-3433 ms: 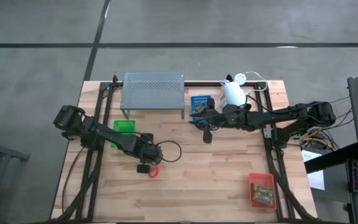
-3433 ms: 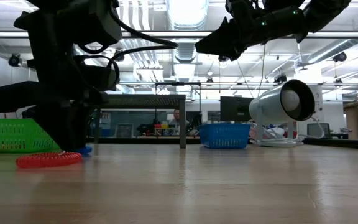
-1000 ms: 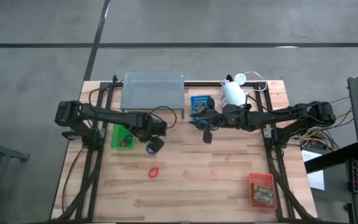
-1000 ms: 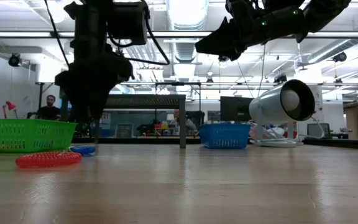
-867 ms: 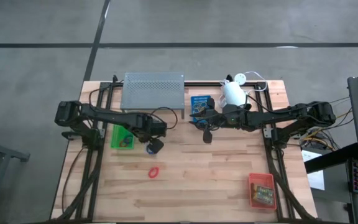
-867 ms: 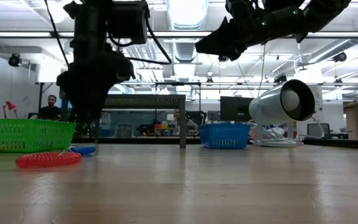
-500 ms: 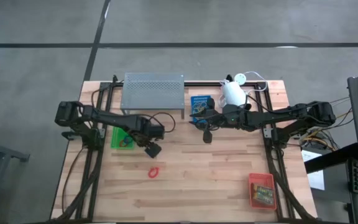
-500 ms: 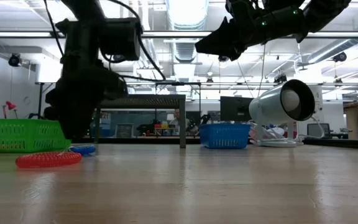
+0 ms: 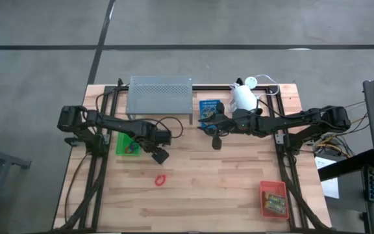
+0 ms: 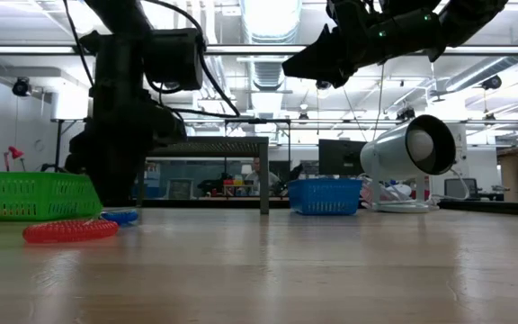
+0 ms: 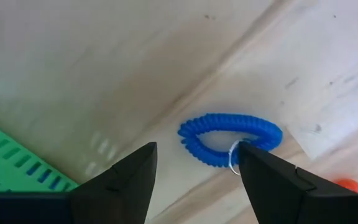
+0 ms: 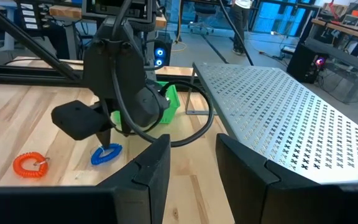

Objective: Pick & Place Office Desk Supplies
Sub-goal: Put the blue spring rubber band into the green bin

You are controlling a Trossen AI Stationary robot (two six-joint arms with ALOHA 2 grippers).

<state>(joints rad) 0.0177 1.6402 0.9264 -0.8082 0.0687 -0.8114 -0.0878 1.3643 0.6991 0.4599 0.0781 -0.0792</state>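
Left wrist view has the blue loop (image 11: 230, 140) lying flat on the counter (image 11: 104, 74) beside the green tray (image 11: 17, 162), dead ahead between part-open left fingers (image 11: 126, 180), long axis crossing the gap.

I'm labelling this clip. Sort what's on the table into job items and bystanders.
Job items: blue coil loop, red coil loop, green tray, blue tray, red-orange tray holding card boxes.
Bystanders: white lamp, grey perforated shelf.
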